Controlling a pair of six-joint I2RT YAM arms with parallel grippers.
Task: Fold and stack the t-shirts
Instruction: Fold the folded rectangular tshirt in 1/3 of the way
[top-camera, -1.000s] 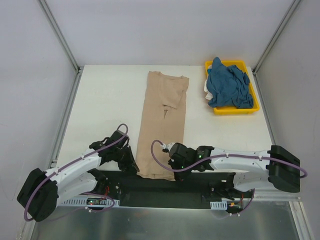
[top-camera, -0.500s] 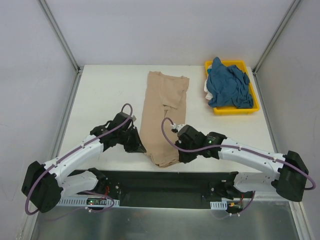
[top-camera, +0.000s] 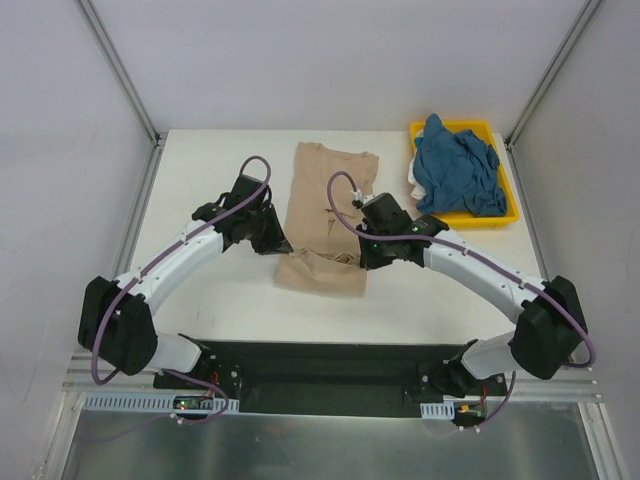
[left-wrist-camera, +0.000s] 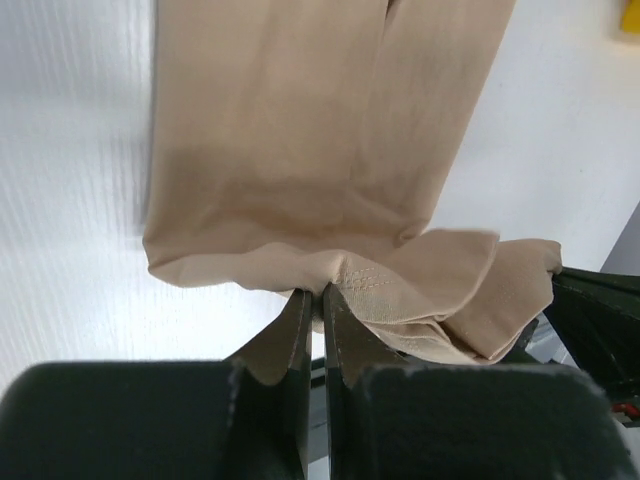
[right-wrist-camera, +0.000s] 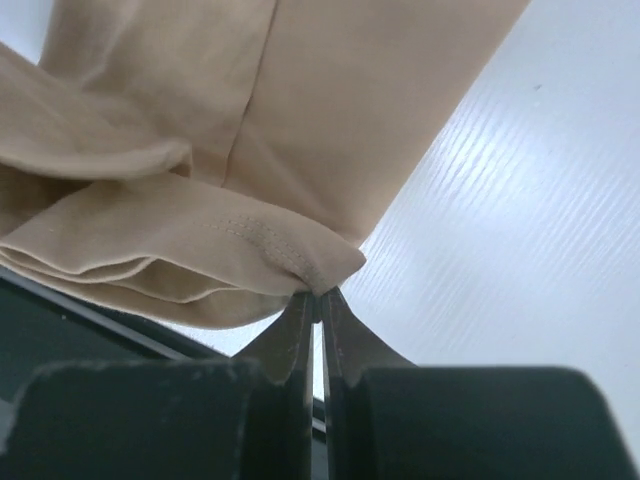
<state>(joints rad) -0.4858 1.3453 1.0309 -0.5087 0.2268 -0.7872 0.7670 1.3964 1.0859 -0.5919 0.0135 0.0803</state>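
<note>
2 t-shirts: 1 soft tan-beige cotton t-shirt (top-camera: 330, 190) lies on the white table (top-camera: 220, 180), its near hem doubled back and pinched by both the left gripper (left-wrist-camera: 322, 292) and the right gripper (right-wrist-camera: 320, 292). 1 crumpled teal-blue t-shirt (top-camera: 455, 175) fills 1 yellow plastic tray (top-camera: 470, 219).

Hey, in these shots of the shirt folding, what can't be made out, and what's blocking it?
Top view: where the left gripper and right gripper pinch the tan t-shirt is hidden beneath the grippers themselves.
Top view: a white scrap beside the teal t-shirt in the yellow tray is too small to identify.
Left wrist view: the tray shows only as a yellow sliver cut off at the top right corner.
</note>
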